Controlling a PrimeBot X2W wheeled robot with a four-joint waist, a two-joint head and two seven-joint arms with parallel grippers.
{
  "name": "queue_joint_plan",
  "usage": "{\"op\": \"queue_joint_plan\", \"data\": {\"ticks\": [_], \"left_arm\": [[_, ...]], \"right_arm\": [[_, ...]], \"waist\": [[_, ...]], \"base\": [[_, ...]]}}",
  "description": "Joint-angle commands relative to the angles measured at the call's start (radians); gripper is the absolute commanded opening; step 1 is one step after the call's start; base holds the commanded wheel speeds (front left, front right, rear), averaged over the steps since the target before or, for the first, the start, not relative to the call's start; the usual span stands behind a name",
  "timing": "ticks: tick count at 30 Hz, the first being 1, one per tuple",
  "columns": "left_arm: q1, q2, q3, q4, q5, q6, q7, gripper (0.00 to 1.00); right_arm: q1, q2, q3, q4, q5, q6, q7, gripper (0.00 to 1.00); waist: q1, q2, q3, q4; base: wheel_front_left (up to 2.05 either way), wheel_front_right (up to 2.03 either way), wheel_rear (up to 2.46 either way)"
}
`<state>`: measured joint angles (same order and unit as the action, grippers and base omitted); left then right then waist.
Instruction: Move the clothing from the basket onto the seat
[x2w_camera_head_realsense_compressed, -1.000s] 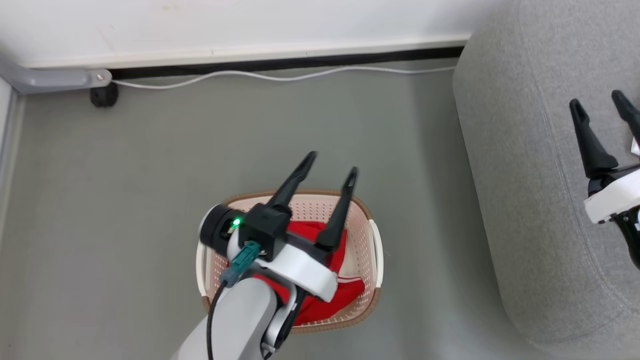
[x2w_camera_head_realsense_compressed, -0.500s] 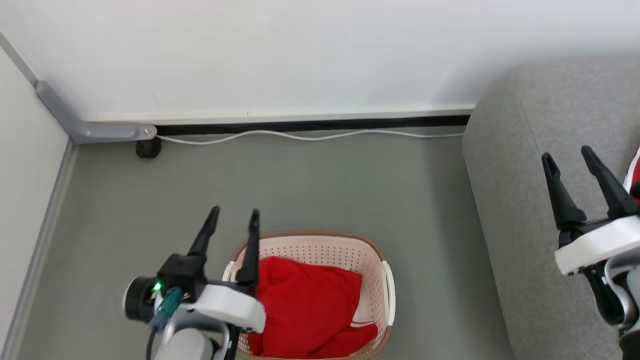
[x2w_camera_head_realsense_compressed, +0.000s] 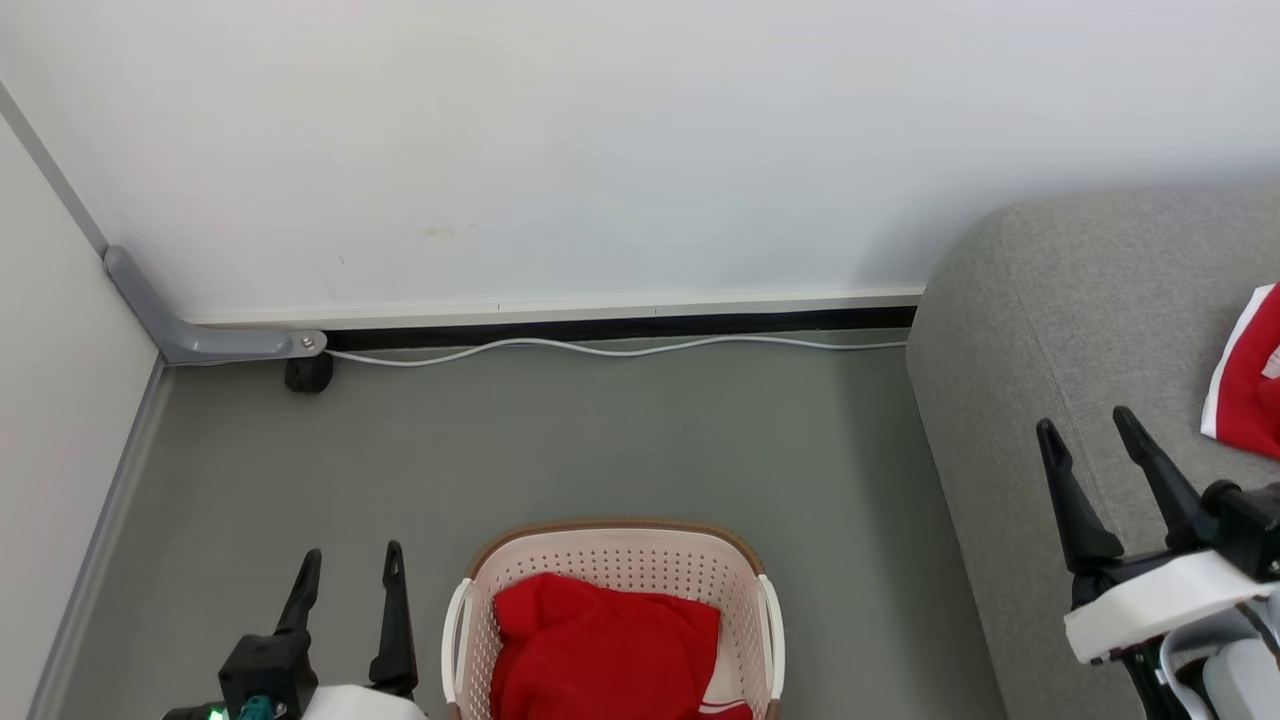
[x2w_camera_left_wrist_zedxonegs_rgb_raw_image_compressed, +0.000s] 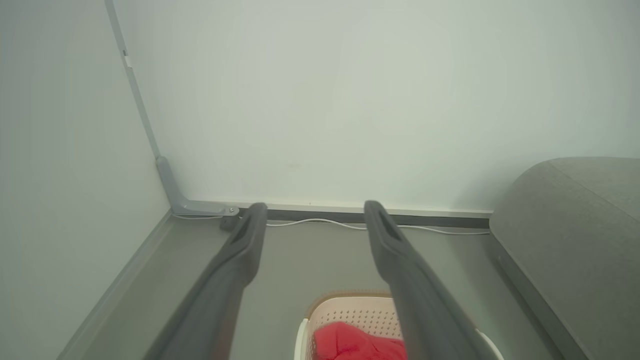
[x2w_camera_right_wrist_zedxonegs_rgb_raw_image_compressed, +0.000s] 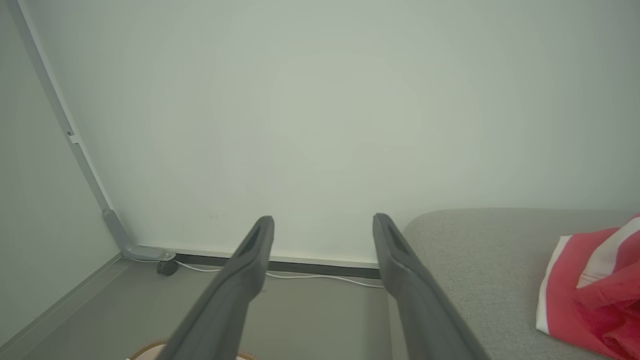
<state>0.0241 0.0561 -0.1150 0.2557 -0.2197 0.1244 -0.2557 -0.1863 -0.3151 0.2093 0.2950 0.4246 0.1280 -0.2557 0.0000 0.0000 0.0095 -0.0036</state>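
left gripper (x2w_camera_head_realsense_compressed: 352, 552) and right gripper (x2w_camera_head_realsense_compressed: 1085, 420) spread empty, white cable (x2w_camera_head_realsense_compressed: 600, 350) on the floor (x2w_camera_head_realsense_compressed: 600, 440) beyond the basket (x2w_camera_head_realsense_compressed: 620, 560) of clothing (x2w_camera_head_realsense_compressed: 600, 650).

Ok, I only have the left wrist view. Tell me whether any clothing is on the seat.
Observer: Yes. A red garment with white trim lies on the seat, at the right edge of the head view.
Operator: Give me the right end effector's state.
Observer: The right end effector is open and empty, left of that garment, not touching it.
Operator: Place my left end effector against the basket.
Observer: The left end effector is open, outside the basket, off its left side.
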Motion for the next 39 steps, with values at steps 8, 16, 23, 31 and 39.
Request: {"op": "queue_joint_plan", "data": {"ticks": [8,16,23,31,39], "left_arm": [[0.038,0.000,0.067,-0.047,0.033,0.011,-0.006,1.00],[0.072,-0.005,0.054,-0.067,0.035,0.019,-0.006,1.00],[0.078,-0.006,0.039,-0.080,0.027,0.025,-0.006,1.00],[0.074,-0.006,0.012,-0.085,0.018,0.032,-0.006,1.00],[0.045,-0.006,-0.054,-0.067,-0.009,0.048,-0.006,1.00]], "right_arm": [[0.058,0.021,0.014,-0.035,-0.042,0.003,-0.006,1.00],[0.070,0.032,0.011,-0.029,-0.050,0.003,-0.006,1.00],[0.065,0.036,0.009,-0.016,-0.047,0.003,-0.006,1.00],[0.061,0.036,0.002,-0.015,-0.040,0.003,-0.006,1.00],[0.039,0.012,-0.015,-0.048,-0.022,0.003,-0.006,1.00]], "waist": [[0.0000,0.0000,-0.024,0.002],[0.0000,0.0000,-0.020,0.001],[0.0000,0.0000,-0.016,-0.001],[0.0000,0.0000,-0.002,-0.004],[0.0000,0.0000,0.072,-0.010]], "base": [[0.00,0.00,0.00],[0.00,0.00,0.00],[0.00,0.00,0.00],[0.00,0.00,0.00],[0.00,0.00,0.00]]}}
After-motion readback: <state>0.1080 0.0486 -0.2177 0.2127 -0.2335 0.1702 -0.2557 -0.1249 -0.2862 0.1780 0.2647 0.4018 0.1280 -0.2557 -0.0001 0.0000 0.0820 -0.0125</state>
